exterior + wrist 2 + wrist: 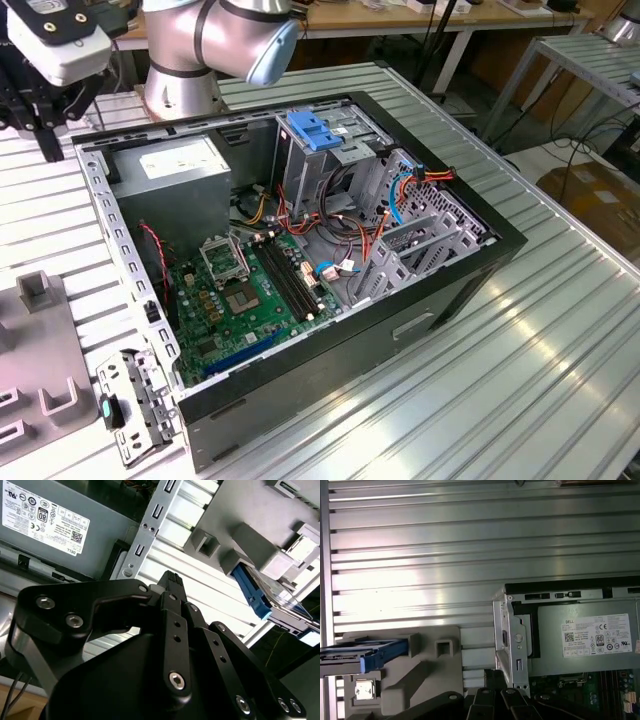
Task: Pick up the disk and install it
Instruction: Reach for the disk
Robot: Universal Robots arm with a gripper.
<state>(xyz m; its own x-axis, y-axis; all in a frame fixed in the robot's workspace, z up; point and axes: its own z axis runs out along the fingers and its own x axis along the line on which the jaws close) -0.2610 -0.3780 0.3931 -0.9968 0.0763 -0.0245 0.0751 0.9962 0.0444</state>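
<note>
Jaws are clenched on nothing above the counter [560, 340], just outside the open computer case [420, 322]. You find the disk [357, 656] resting in the grey holder [420, 680] on that counter, apart from them.

Counter [540, 370]: ribbed bare metal, brushed, bright with glare; computer case [450, 300]: outer shell matt black; inner frame [110, 240]: bare grey sheet metal, punched, dull sheen; power supply [175, 170]: grey metal box, smooth, with a white paper sticker; motherboard [240, 290]: green board, faintly glossy; latch piece [315, 130]: light-blue plastic, smooth; cables [436, 175]: coloured plastic sheathing; arm [185, 60]: satin silver metal, with a pale blue plastic joint cap [272, 50]; end effector [172, 577]: matt black, metal by the look, with bright steel screw heads; fixture [410, 680]: grey, matt, plastic-looking; disk [370, 655]: blue plastic side rail, glossy reflective top face.
</note>
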